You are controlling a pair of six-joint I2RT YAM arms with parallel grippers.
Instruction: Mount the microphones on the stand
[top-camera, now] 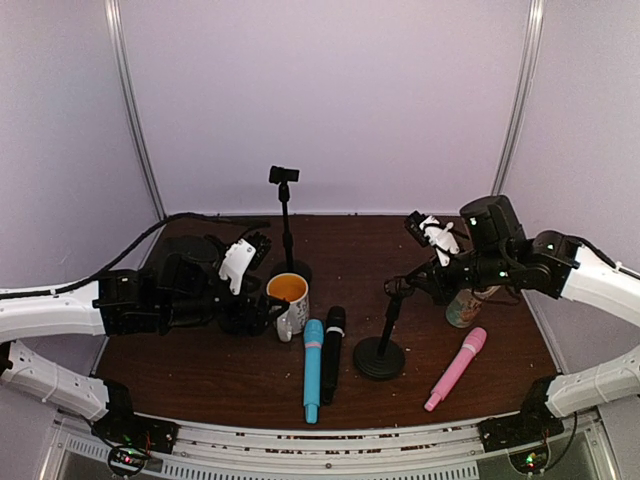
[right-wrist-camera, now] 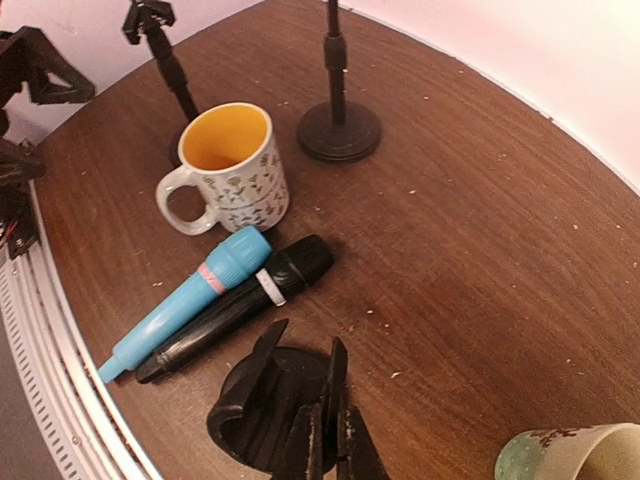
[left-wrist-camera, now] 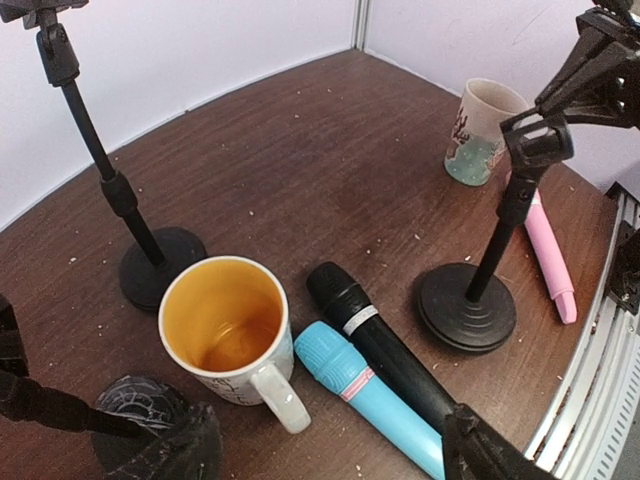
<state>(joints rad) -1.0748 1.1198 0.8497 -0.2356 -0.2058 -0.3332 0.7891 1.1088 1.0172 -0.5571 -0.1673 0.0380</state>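
Nearest us a perforated metal rail (top-camera: 330, 455) runs along the front edge. Behind it is the bench (top-camera: 200, 370) itself: dark brown wood grain, dotted with pale crumbs.

We count three microphones, all lying flat on it. The blue microphone (top-camera: 313, 368) and the black microphone (top-camera: 331, 352) lie side by side and touching, heads pointing away from us, just right of the left gripper (left-wrist-camera: 325, 430) and below it. The pink microphone (top-camera: 456, 368) lies alone and slanted, to the right of the right gripper (top-camera: 398, 288) and nearer us, well apart from the other pair.

We count three stands. The near stand (top-camera: 380, 358) rises between the black and pink microphones, and the right gripper is closed tight at its top clip (whether it pinches the clip or only touches it we cannot tell). The left gripper hangs wide open with nothing in it over the white mug (top-camera: 295, 315), whose inside is orange. In the wrist view the mug's handle and the two microphone heads sit between its fingers (left-wrist-camera: 150, 440).

That mug is one of two. The patterned mug (top-camera: 463, 308) stands to the right of the right gripper, beneath that arm. The far stand (top-camera: 285, 215) rises upright behind the left gripper, its round base just beyond the white mug. Pale lilac walls (top-camera: 330, 100) enclose the bench on three sides, with a metal post (top-camera: 135, 110) in each back corner.
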